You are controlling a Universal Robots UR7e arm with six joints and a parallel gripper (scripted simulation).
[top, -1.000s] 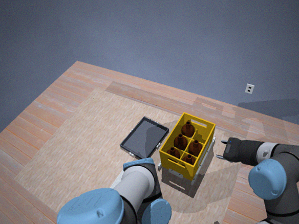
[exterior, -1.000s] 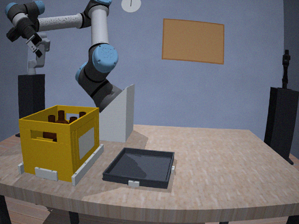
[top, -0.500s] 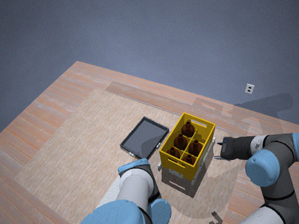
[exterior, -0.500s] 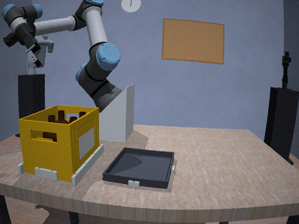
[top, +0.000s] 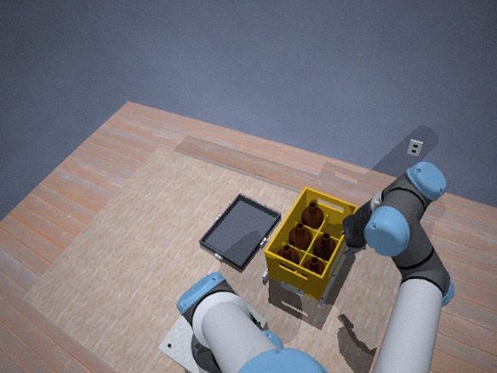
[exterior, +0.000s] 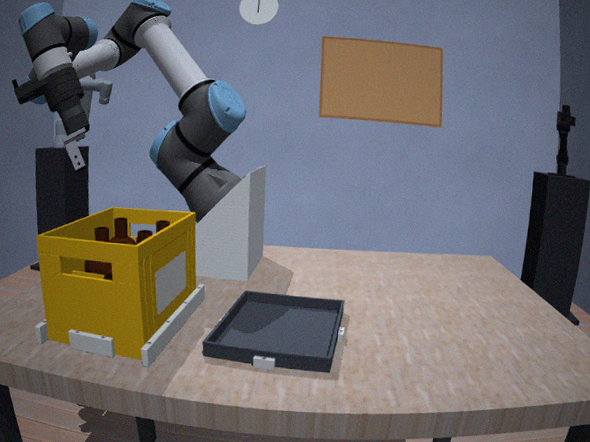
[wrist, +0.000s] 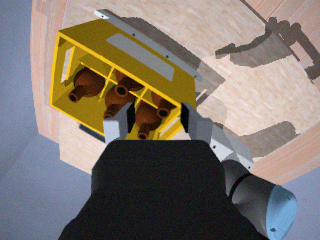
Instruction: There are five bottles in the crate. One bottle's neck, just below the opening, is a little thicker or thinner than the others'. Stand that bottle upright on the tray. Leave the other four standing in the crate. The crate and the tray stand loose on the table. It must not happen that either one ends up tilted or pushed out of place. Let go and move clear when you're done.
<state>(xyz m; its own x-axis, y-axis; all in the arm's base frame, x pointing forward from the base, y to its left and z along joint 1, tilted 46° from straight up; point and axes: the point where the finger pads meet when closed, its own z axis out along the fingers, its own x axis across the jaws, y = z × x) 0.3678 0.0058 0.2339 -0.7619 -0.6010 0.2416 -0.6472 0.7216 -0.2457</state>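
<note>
The yellow crate (top: 308, 286) (exterior: 93, 307) (wrist: 95, 37) stands upright on the table. Five brown bottles stand in its compartments: three in one row (top: 312, 217) (top: 300, 237) (top: 287, 255) and two in the other (top: 326, 248) (top: 315, 265). The views do not show clearly which neck differs. The dark tray (top: 243, 224) (exterior: 302, 362) lies flat beside the crate, with no bottle on it. My gripper (exterior: 77, 152) (wrist: 157, 112) is open and empty, tilted, above and beside the crate on the side away from the tray. In the wrist view its fingers overlap the crate's near part. In the top view the fingertips are mostly hidden.
Pale strips (exterior: 172, 325) line the crate's foot, and small pale blocks (exterior: 263, 361) sit at the tray's sides. The arm's pale base mount (exterior: 227, 235) stands behind the crate in the exterior view. The crate's walls rise well above the low tray rim.
</note>
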